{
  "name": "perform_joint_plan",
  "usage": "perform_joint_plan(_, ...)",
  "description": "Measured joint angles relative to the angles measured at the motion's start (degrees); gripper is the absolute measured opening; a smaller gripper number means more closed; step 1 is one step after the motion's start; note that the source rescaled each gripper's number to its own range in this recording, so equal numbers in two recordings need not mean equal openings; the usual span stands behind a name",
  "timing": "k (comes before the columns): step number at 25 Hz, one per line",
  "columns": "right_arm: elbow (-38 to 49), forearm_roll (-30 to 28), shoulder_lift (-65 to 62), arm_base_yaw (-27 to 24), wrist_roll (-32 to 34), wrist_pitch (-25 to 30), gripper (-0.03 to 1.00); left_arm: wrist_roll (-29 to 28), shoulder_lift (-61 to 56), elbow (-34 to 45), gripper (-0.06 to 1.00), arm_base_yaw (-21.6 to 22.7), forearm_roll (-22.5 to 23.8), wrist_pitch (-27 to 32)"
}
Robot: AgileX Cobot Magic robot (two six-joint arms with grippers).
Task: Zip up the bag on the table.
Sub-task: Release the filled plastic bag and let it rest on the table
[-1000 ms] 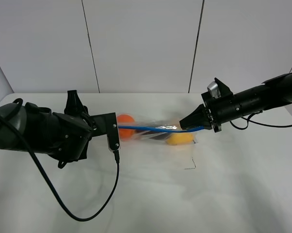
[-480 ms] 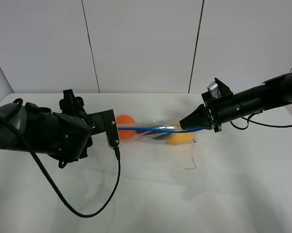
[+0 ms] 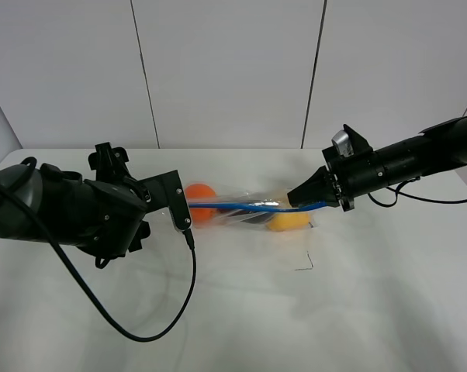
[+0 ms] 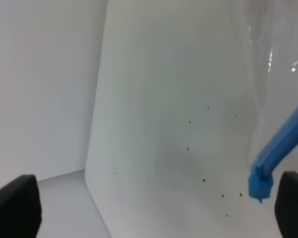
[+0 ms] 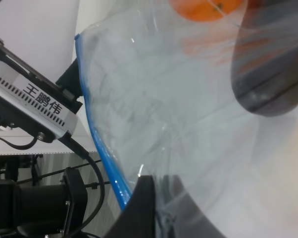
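Note:
The clear bag (image 3: 245,209) lies stretched across the middle of the white table (image 3: 334,310), with orange (image 3: 201,203), dark purple (image 3: 253,219) and yellow (image 3: 289,222) fruits inside. Its blue zipper strip (image 3: 233,206) runs along the top edge. My right gripper (image 3: 294,203) is shut on the strip's right end; the right wrist view shows the strip (image 5: 97,144) running into the gripper (image 5: 159,203). My left gripper (image 3: 183,211) is at the bag's left end. In the left wrist view the gripper (image 4: 154,203) is open, and the strip's free end (image 4: 262,181) hangs close to one finger (image 4: 292,198), ungripped.
The left arm's black cable (image 3: 156,329) loops over the front of the table. A small dark mark (image 3: 305,263) lies in front of the bag. White wall panels (image 3: 226,70) stand behind the table. The right arm's cable (image 3: 435,200) trails at the right.
The left arm's wrist has rolled and shifted slightly to the left. The bag and the right gripper have not moved.

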Motion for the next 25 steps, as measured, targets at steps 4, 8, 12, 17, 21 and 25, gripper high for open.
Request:
perform_joint_plan(4, 0.00, 0.00, 0.00, 0.00, 0.00, 0.00, 0.00, -0.02, -0.73, -0.25, 1.00, 0.00, -2.78, 0.00)
perform_joint_plan(8, 0.00, 0.00, 0.00, 0.00, 0.00, 0.00, 0.00, -0.02, -3.84, -1.35, 1.00, 0.00, -7.47, 0.05)
perform_joint_plan(12, 0.00, 0.00, 0.00, 0.00, 0.00, 0.00, 0.00, 0.04, -8.48, -2.87, 1.00, 0.45, -12.05, 0.45)
perform_joint_plan(17, 0.00, 0.00, 0.00, 0.00, 0.00, 0.00, 0.00, 5.38, -13.33, -6.68, 1.00, 4.24, -20.78, 1.44)
perform_joint_plan(21, 0.00, 0.00, 0.00, 0.00, 0.00, 0.00, 0.00, 12.46, -15.74, -12.41, 1.00, 10.55, -31.74, 2.94)
perform_joint_plan(25, 0.00, 0.00, 0.00, 0.00, 0.00, 0.00, 0.00, 20.07, -15.92, -18.13, 1.00, 16.89, -41.43, 5.89)
